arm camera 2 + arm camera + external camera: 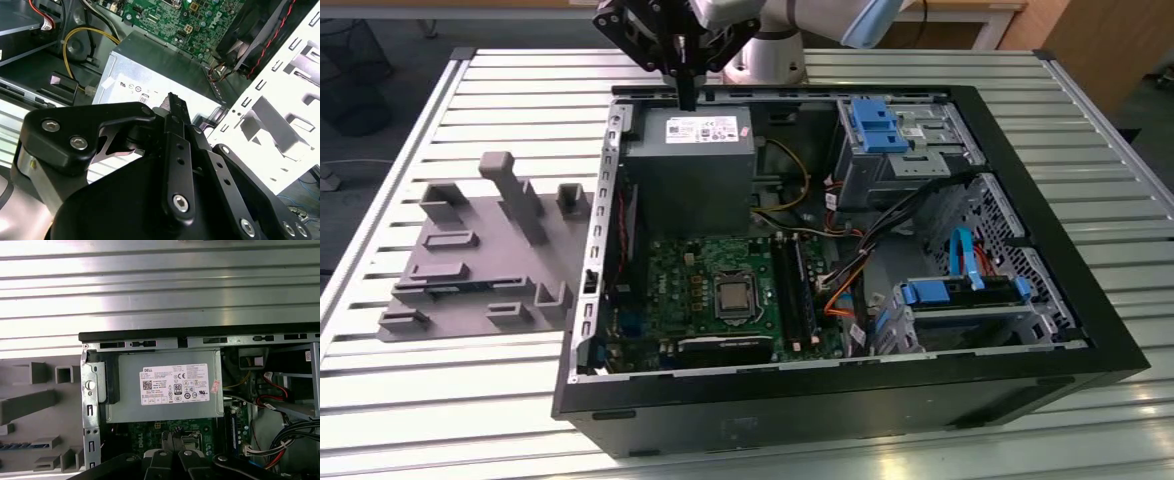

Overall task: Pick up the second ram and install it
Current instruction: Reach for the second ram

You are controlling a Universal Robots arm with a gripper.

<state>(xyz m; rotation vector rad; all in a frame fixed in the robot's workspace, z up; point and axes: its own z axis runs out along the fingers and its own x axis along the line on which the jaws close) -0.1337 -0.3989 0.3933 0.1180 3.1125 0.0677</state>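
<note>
While end effector (684,95), pinched together, hovers above power supply (687,170), open computer case (854,412) rests on slatted metal table (454,400).

1. The second ram (451,290) is a thin, long, blue-green stick. It sits in the grey holder (467,215), touching it.
2. In the exterior view it shows as a narrow strip with its thin edge up. Its long side runs across the holder, between low grey blocks.
3. In the first wrist view the stick (19,445) is a dotted blue line in the holder (50,425), partly cut off by the frame.
4. Its chips and label cannot be made out.
</note>
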